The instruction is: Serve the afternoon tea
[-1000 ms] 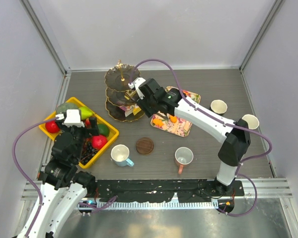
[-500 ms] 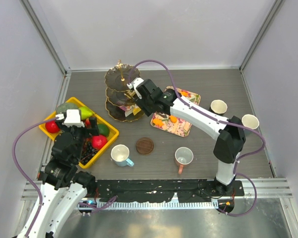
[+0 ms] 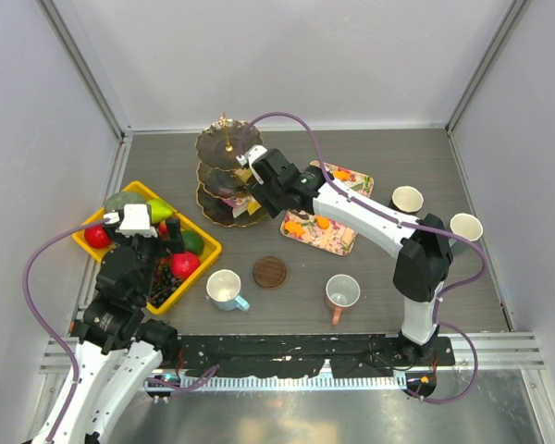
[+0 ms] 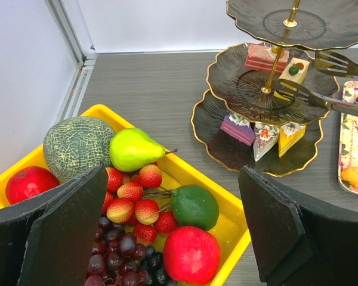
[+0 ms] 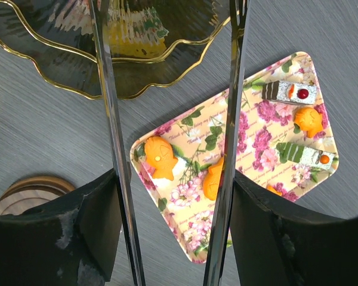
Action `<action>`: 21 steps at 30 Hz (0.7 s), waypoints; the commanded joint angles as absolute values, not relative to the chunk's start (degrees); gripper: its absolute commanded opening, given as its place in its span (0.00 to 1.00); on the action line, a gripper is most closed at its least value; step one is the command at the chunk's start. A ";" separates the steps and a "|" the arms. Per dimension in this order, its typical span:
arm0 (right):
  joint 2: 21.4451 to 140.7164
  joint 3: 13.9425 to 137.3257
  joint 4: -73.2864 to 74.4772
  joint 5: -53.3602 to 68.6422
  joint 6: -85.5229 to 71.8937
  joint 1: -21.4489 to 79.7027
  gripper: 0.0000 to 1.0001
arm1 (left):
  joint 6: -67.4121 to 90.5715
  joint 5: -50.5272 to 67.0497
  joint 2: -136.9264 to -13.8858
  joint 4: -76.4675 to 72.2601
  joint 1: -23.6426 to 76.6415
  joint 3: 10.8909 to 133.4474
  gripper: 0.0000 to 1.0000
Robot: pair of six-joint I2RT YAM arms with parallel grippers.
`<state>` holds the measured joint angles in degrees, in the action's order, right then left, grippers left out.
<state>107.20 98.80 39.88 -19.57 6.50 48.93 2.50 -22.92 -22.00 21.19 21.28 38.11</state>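
Observation:
The dark three-tier stand (image 3: pixel 224 176) with a gold handle is at the back left, with cake slices (image 4: pixel 259 136) on its lower tiers. My right gripper (image 3: pixel 268 178) (image 5: pixel 176 199) is partly open, with metal tongs (image 5: pixel 110 137) between its fingers. Their forked tips (image 4: pixel 322 77) stand apart over the middle tier, beside a slice (image 4: pixel 295 68). Below is the floral tray (image 5: pixel 191 196) with orange fish-shaped pastries (image 5: pixel 159 157) and cake slices (image 5: pixel 289 92). My left gripper (image 3: pixel 139 236) (image 4: pixel 173 220) hangs open over the yellow crate (image 4: pixel 250 232), holding nothing.
A white mug (image 3: pixel 224 289) and a pinkish mug (image 3: pixel 342 293) stand near the front, and two cream mugs (image 3: pixel 407 198) (image 3: pixel 465 226) at the right. A brown coaster (image 3: pixel 269 271) lies between them. The crate holds fruit (image 4: pixel 191 253). Walls close in on both sides.
The right arm's elbow has swung left and the gripper has shifted slightly toward the stand. The tongs have spread wider. The left arm has not moved.

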 commanded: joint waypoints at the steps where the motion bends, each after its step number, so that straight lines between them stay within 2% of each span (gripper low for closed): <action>1: 104.16 101.08 37.70 -18.64 5.27 48.69 0.70 | 2.29 -23.12 -21.62 18.11 21.01 38.32 0.99; 15: 93.70 94.05 42.00 -18.80 4.92 48.69 0.71 | 2.28 -22.85 -21.71 18.11 21.01 38.14 0.99; 21: 86.76 86.67 44.38 -18.54 3.16 47.03 0.70 | 2.37 -22.68 -21.88 18.11 21.01 38.14 0.99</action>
<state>92.23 90.15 42.57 -17.98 5.10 48.25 2.50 -22.92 -22.00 21.19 21.28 38.11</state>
